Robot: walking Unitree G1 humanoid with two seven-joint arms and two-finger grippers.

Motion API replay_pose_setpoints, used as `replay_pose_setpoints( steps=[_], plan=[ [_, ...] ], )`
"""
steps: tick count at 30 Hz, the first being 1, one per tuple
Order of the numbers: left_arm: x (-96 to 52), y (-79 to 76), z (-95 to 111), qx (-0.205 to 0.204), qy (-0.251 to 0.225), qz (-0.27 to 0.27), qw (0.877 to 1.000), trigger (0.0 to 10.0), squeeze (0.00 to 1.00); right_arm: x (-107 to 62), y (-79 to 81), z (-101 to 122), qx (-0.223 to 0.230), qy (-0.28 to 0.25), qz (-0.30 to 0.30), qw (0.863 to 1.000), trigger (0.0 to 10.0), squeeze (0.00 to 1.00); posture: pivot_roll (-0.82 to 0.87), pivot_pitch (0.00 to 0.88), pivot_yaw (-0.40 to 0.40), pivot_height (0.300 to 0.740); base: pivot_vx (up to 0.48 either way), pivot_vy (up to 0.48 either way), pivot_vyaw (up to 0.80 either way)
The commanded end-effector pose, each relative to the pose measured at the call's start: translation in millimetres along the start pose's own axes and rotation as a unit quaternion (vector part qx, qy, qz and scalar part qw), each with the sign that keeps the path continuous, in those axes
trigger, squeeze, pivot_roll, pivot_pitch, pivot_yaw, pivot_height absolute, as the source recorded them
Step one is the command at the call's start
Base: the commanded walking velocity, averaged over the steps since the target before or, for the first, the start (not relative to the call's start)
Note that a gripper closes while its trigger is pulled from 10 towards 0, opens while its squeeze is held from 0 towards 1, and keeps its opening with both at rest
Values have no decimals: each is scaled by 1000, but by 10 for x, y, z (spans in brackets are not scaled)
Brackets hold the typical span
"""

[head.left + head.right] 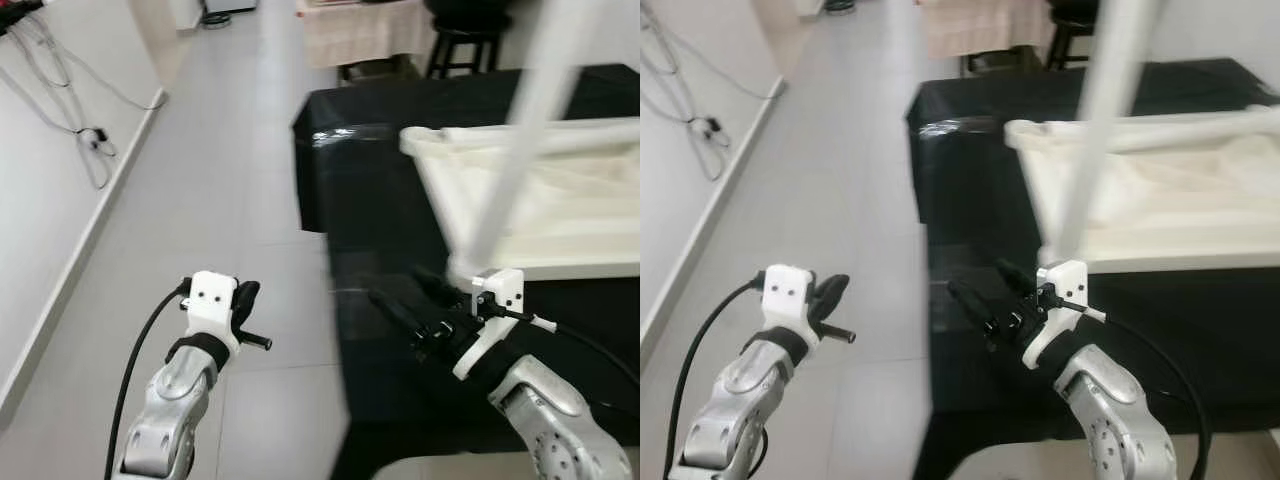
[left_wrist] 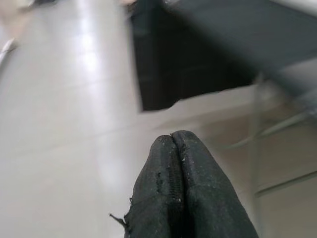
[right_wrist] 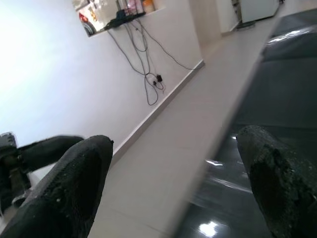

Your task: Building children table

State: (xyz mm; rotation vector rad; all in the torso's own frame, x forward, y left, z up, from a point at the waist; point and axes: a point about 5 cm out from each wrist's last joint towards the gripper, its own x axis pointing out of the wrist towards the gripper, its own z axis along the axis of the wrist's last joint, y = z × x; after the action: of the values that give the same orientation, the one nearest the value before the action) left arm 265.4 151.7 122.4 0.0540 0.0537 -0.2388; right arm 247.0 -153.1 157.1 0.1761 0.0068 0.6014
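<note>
A white children's table (image 1: 560, 215) lies upside down on a black-covered table (image 1: 380, 200), one white leg (image 1: 525, 120) rising toward the top of the picture. My right gripper (image 1: 405, 290) hovers open over the black cover just in front of the white table's near corner, nothing between its fingers (image 3: 79, 183). My left gripper (image 1: 250, 312) is shut and empty, held over the tiled floor to the left of the black table; its fingertips (image 2: 173, 148) press together.
Grey tiled floor (image 1: 220, 200) runs along a white wall (image 1: 40, 200) with hanging cables (image 1: 85, 135). A dark stool (image 1: 465, 45) and a cloth-covered table (image 1: 365, 30) stand at the back.
</note>
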Motion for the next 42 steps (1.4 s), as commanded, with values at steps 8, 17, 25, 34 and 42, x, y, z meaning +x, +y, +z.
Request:
replay_pose_setpoints(
  steps=[8, 17, 25, 34, 42],
  plan=[
    [40, -80, 78, -10, -9, -15, 1000, 10000, 0, 239, -217, 24, -101, 25, -141, 984, 10000, 0, -38, 127, 24, 740, 0, 480, 0],
    [51, -108, 154, -10, -30, -2, 999, 10000, 0, 387, -225, -26, -172, 49, -165, 970, 10000, 0, -39, 132, 25, 740, 0, 320, 0],
    [75, -143, 188, 1, -41, -12, 999, 10000, 0, 517, -133, -89, -238, 54, -140, 960, 10000, 0, -38, 129, 26, 740, 0, 0, 0],
    [130, -246, 168, -31, -42, -47, 998, 10000, 0, 555, -182, -172, -185, 58, -127, 973, 10000, 0, -42, 115, 12, 740, 119, 0, 0],
    [150, -243, 162, -27, -43, -49, 998, 10000, 0, 579, -182, -202, -168, 55, -113, 978, 10000, 0, -43, 110, 15, 740, 369, 0, 0]
  ],
)
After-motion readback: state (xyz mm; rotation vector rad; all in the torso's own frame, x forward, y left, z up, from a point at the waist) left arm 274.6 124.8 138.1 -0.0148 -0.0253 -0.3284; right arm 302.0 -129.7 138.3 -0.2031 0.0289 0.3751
